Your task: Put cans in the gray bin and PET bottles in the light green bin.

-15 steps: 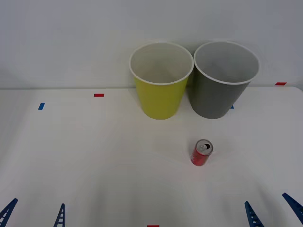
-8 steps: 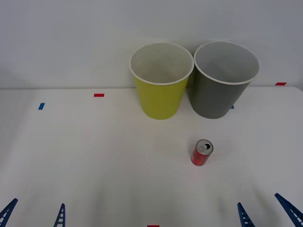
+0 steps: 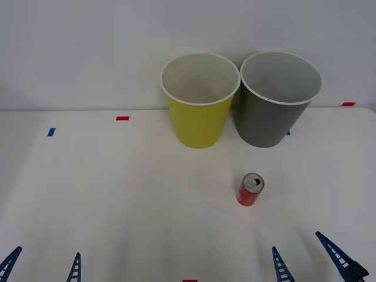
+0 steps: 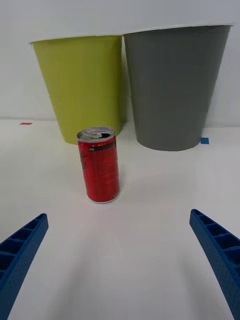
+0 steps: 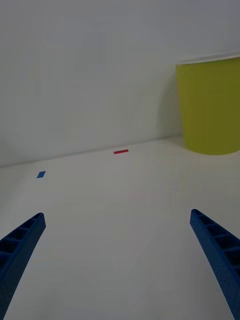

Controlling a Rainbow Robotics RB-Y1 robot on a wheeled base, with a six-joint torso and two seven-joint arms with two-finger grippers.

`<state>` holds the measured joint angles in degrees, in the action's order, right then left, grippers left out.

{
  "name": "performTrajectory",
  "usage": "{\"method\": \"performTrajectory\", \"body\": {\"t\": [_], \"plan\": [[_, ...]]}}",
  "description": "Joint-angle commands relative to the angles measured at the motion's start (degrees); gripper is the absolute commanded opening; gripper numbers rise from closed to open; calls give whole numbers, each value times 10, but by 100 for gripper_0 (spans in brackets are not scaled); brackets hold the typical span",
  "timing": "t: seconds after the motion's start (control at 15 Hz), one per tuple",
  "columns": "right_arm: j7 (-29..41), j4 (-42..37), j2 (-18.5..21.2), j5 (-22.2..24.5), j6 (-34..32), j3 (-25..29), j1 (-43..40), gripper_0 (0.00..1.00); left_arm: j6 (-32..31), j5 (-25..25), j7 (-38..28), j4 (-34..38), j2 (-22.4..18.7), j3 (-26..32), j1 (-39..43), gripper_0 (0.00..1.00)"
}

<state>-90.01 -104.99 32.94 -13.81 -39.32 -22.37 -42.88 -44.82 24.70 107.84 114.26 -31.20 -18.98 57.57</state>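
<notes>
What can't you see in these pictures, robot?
- The bottom inside the gray bin: front view, cut off by its own near wall.
- The bottom inside the light green bin: front view, same reason.
- The small writing on the can: right wrist view, too small to read.
- The far side of the can: faces away in both views.
- Most of the left gripper and right gripper, both open: front view, cut off by the bottom edge.

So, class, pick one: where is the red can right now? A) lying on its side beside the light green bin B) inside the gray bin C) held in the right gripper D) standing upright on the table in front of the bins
D: the red can stands upright on the table, apart from the gray bin and the light green bin, with the open right gripper short of it.
</notes>
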Motion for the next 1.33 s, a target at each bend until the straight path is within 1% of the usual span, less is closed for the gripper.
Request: {"method": "performTrajectory", "body": {"t": [0.07, 0.2, 0.47, 0.8, 1.0, 1.33], "plan": [[-9, 36, -27, 19, 2, -3, 44, 98, 0, 0, 0, 0, 0, 0, 0, 100], [-10, 47, -46, 27, 7, 0, 66, 98, 0, 0, 0, 0, 0, 0, 0, 100], [-11, 50, -77, 34, 48, 7, 100, 98, 0, 0, 0, 0, 0, 0, 0, 100], [-11, 89, -103, 40, 51, 6, 147, 98, 0, 0, 0, 0, 0, 0, 0, 100], [-11, 128, -123, 46, 52, 6, 184, 98, 0, 0, 0, 0, 0, 0, 0, 100], [-11, 132, -131, 57, 91, 6, 228, 98, 0, 0, 0, 0, 0, 0, 0, 100]]}}
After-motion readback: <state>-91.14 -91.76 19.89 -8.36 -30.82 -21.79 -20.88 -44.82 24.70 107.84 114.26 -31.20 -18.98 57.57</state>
